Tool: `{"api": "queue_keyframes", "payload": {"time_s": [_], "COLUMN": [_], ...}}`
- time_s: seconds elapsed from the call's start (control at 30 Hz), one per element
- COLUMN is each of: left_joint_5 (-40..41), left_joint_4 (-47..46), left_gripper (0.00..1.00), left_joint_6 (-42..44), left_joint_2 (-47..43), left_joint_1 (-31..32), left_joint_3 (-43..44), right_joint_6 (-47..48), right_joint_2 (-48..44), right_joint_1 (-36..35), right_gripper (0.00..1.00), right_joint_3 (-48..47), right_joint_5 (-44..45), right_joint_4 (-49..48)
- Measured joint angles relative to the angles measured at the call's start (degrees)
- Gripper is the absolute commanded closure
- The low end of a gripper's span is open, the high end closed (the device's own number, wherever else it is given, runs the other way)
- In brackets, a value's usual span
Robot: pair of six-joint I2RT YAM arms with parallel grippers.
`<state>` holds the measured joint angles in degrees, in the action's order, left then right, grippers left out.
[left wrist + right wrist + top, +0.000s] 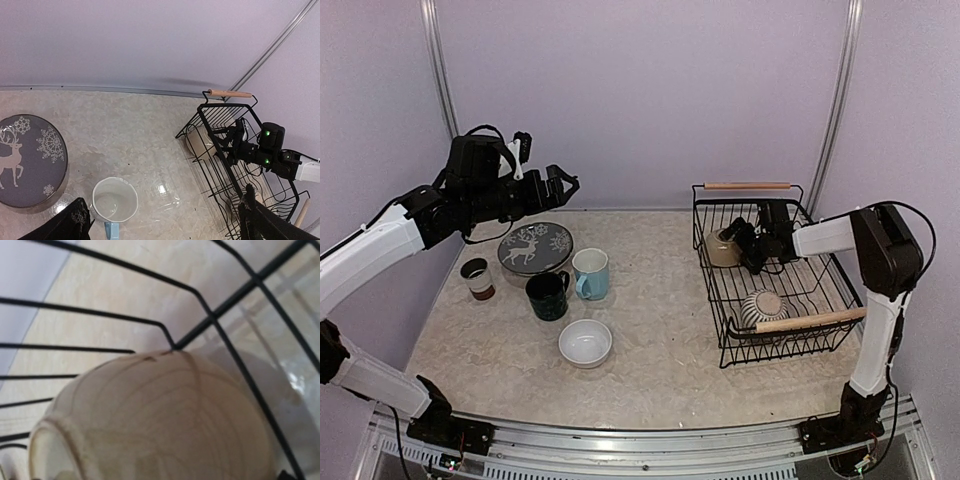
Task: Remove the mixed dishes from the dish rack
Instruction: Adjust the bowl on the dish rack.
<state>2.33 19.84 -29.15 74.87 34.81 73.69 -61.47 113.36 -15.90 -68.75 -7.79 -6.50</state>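
Observation:
The black wire dish rack with wooden handles stands at the right. Inside it lie a beige ceramic bowl on its side and a striped grey bowl. My right gripper is inside the rack, right against the beige bowl, which fills the right wrist view; its fingers are hidden there. My left gripper is open, empty and raised above the dark deer plate. On the table stand the light blue mug, dark green mug, brown-white cup and white bowl.
In the left wrist view the blue mug sits below between my fingers, the deer plate at left, the rack at right. Rack wires run close around the beige bowl. Purple walls enclose the table.

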Motion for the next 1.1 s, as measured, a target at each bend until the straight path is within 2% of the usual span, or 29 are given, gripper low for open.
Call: {"api": "queue_keyframes", "payload": {"time_s": [0.2,0.3,0.37,0.63,0.93,1.1], "left_joint_5": [-0.20,-0.22,-0.33,-0.44,-0.61,-0.87], "left_joint_4": [0.00,0.11,0.20,0.31,0.33,0.35], "left_gripper": [0.01,0.01,0.01,0.01,0.01,0.01], "left_joint_6": [-0.02,-0.04,-0.07,-0.15,-0.22,-0.44], "left_joint_2": [0.00,0.00,0.02,0.02,0.04,0.17], "left_joint_1": [0.00,0.00,0.00,0.00,0.00,0.00], "left_joint_3": [0.02,0.17,0.52,0.81,0.83,0.83], "right_joint_6": [-1.68,-2.38,-2.86,-3.06,0.02,3.19], "right_joint_2": [1.64,1.84,1.84,1.25,-2.19,-5.29], "right_joint_1": [0.55,0.59,0.61,0.81,0.79,0.79], "right_gripper": [0.01,0.07,0.16,0.28,0.38,0.39], "right_joint_3": [-0.09,0.33,1.09,4.37,6.91,8.15], "right_joint_5": [-2.16,-2.29,-2.23,-2.19,0.04,1.68], "right_joint_4": [-3.63,-5.11,-6.64,-14.12,-13.84,-11.19]}}
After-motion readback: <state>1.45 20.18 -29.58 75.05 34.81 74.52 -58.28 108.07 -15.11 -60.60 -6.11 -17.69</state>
